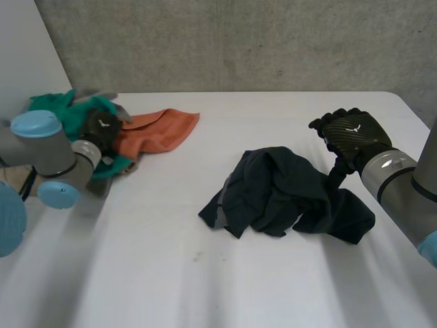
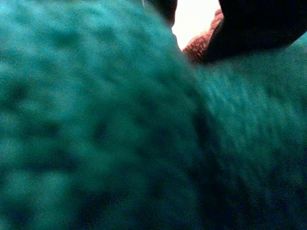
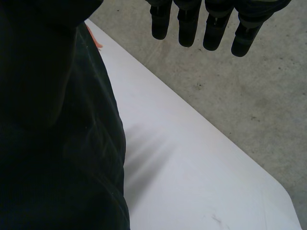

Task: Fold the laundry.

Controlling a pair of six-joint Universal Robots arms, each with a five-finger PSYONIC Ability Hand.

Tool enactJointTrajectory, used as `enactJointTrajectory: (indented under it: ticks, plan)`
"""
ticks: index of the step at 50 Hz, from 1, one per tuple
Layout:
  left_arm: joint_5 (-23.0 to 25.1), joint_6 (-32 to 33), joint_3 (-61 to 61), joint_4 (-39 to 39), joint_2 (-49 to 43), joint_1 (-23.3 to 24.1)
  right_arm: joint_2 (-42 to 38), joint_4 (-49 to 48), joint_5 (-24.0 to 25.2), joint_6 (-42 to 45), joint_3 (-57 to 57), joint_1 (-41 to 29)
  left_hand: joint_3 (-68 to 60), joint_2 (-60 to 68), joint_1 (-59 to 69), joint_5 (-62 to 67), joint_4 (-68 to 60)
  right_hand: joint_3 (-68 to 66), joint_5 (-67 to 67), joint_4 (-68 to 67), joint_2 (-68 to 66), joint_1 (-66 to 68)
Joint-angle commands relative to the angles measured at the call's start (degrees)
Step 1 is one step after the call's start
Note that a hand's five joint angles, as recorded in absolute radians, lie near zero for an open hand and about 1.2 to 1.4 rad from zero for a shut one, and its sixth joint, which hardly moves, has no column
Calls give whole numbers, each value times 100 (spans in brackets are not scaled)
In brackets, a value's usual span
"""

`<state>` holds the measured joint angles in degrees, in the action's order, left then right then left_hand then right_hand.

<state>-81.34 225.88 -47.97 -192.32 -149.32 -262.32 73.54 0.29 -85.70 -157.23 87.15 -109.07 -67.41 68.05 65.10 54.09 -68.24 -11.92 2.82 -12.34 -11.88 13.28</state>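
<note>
A teal cloth (image 1: 58,106) lies bunched at the table's far left with an orange cloth (image 1: 158,128) spread beside it. My left hand (image 1: 102,128) is sunk into the teal cloth, its fingers curled into the fabric. In the left wrist view the teal cloth (image 2: 120,120) presses close under the palm, a black part of the hand (image 2: 259,21) digs into it, and a bit of orange cloth (image 2: 199,45) shows past it. A crumpled dark garment (image 1: 280,191) lies right of centre. My right hand (image 1: 351,133) stands over its right edge, fingers (image 3: 192,24) straight, the garment (image 3: 57,143) beside the palm.
The white table (image 1: 205,273) has bare room in front and between the two cloth heaps. A pale grey cloth (image 1: 95,96) lies on top of the teal heap. A concrete wall runs behind the table. Beyond the table's edge (image 3: 182,158) lies grey floor (image 3: 230,86).
</note>
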Motion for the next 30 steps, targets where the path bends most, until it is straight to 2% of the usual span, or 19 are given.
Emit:
enactJointTrajectory:
  ticks: [1,7,11,18,24,30]
  plan:
    - [-848,527,-2,-596,26,-399,11,7,0,0,4,0,-1259,1195,1490,1591,-1176,192,-282,234,188,-328]
    - [-1304,703,33,-903,0,-636,2,-2,0,0,12,0,-1259,1195,1490,1591,-1176,192,-282,234,188,-328]
    - [-1419,852,42,-1088,-35,-733,-7,-2,0,0,13,0,-1259,1195,1490,1591,-1176,192,-282,234,188,-328]
    - [-1375,1072,60,-1159,-149,-768,11,-2,9,0,4,0,-1259,1195,1490,1591,-1176,192,-282,234,188,-328]
    - [-1349,967,-414,-1168,87,-514,72,7,9,-9,-23,9,-1245,1181,1476,1577,-1161,192,-282,234,188,-328]
    - [-1068,643,-1317,-1132,1166,-127,230,24,36,0,-93,79,5473,-5537,-5243,-5141,5557,192,-282,234,188,-328]
